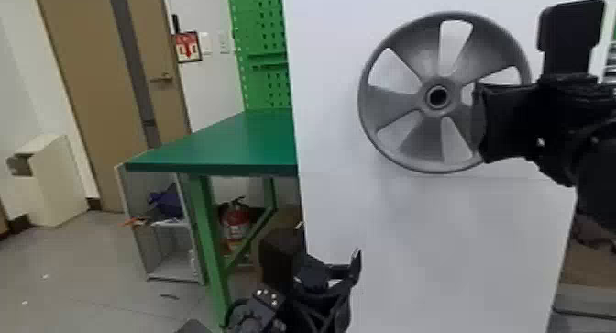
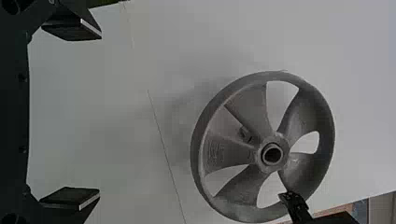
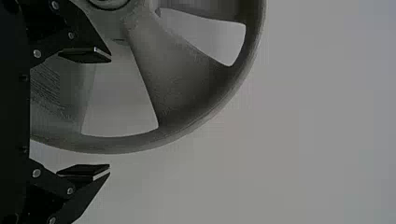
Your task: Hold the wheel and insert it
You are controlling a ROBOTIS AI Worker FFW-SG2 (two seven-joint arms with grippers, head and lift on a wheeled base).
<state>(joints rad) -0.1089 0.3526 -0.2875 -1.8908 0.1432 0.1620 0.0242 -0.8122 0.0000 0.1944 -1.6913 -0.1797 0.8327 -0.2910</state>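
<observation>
Grey and upright, the wheel (image 1: 389, 103) is before the white panel (image 1: 412, 240), the right hand (image 1: 479, 123) extending nearly level across its right side in the head view, fingers spread, unclenched. Lower, near the panel's left edge, the left hand (image 1: 351, 281) also has parted fingers.

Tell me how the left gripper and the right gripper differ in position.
In the head view, the left gripper is low, near the bottom edge, while the right gripper is higher, at the right side of the wheel. In their wrist views, the left gripper's fingers stand clear of the wheel, while one of the right gripper's fingers overlaps it. Both are black and open.
</observation>
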